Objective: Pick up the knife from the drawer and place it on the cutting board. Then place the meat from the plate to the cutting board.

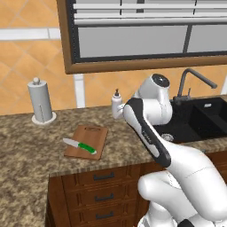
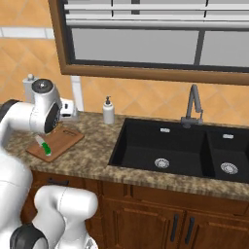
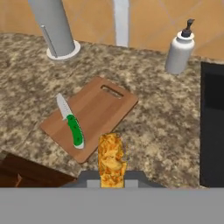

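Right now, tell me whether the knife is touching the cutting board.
Touching. In the hand view the knife lies flat on the cutting board, green handle on the wood and blade sticking out past its left edge. The left base view shows the same.

Speckled granite counter [image 1: 26, 146] spans the frame's lower half. Orange tiled wall [image 1: 26, 57] fills the upper left. Wood-framed window [image 2: 146, 44] sits top centre. Black 2-basin sink [image 2: 180, 146] with grey faucet [image 2: 193, 104] lies at right. Brown drawers [image 1: 99, 195] sit below the counter.
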Robot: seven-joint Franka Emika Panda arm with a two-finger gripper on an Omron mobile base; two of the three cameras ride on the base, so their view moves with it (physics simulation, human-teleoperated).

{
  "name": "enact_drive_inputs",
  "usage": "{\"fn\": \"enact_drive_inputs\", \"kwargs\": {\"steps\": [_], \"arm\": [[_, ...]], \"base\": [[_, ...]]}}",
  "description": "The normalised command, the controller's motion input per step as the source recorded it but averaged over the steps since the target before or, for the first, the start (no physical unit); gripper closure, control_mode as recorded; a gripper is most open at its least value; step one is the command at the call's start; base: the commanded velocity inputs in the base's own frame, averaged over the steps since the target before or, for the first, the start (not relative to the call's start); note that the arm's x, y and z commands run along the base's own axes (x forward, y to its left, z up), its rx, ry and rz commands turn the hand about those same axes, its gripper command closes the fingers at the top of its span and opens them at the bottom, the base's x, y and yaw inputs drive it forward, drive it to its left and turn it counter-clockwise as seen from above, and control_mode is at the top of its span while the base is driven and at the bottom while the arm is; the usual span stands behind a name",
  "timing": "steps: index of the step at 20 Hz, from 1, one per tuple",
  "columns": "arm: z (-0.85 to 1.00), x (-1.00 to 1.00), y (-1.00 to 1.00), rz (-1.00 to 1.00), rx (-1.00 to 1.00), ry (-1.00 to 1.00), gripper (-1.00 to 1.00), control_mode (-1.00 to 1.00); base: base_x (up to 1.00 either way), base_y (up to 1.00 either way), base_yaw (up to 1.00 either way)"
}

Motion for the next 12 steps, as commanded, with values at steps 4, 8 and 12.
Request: {"fn": "enact_drive_inputs", "kwargs": {"steps": [4,8,12], "arm": [[-0.11,0.16,0.65,0.3,-0.09,0.03,1.0,-1.0],[-0.63,0.53,0.49,0.12,-0.08,0.24,1.0,-1.0],[-0.8,0.38,0.27,0.05,-0.01,0.23,1.0,-1.0]], "base": [[0.0,0.0,0.0],[0.0,0.0,0.0],[0.0,0.0,0.0]]}}
